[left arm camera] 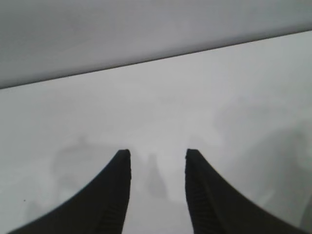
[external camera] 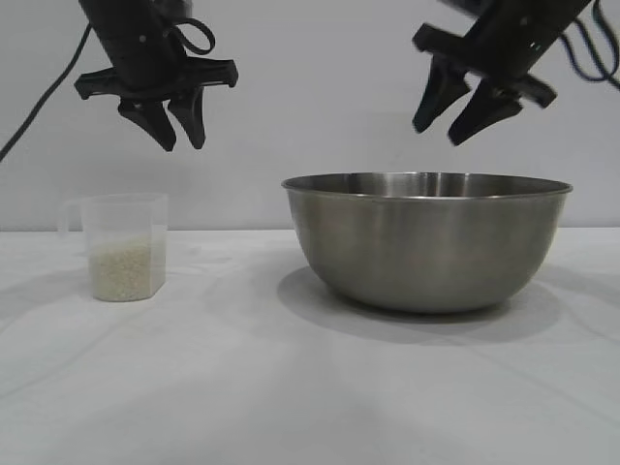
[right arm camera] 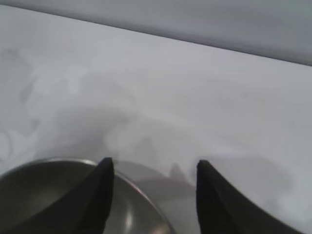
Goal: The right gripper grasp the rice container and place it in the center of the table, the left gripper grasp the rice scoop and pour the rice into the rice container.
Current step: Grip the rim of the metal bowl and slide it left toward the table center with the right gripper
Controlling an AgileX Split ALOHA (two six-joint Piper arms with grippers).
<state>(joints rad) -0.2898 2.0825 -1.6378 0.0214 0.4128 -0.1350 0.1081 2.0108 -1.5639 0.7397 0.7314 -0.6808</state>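
Note:
The rice container (external camera: 426,242), a wide steel bowl, stands on the white table (external camera: 291,387) right of centre. My right gripper (external camera: 436,136) hangs open just above its rim, holding nothing. In the right wrist view the right gripper (right arm camera: 155,162) straddles the rice container's rim (right arm camera: 146,204), one finger over the inside and one outside. The rice scoop (external camera: 124,247), a clear plastic cup with a side handle, stands at the left with rice (external camera: 123,271) in its lower part. My left gripper (external camera: 181,143) hovers open above and slightly right of the scoop. In its own view the left gripper (left arm camera: 158,153) has only bare table (left arm camera: 156,97) beneath it.
A plain grey wall (external camera: 310,97) rises behind the table's far edge. Black cables (external camera: 39,97) trail from the arms at both upper corners. Open tabletop lies between scoop and bowl and in front of both.

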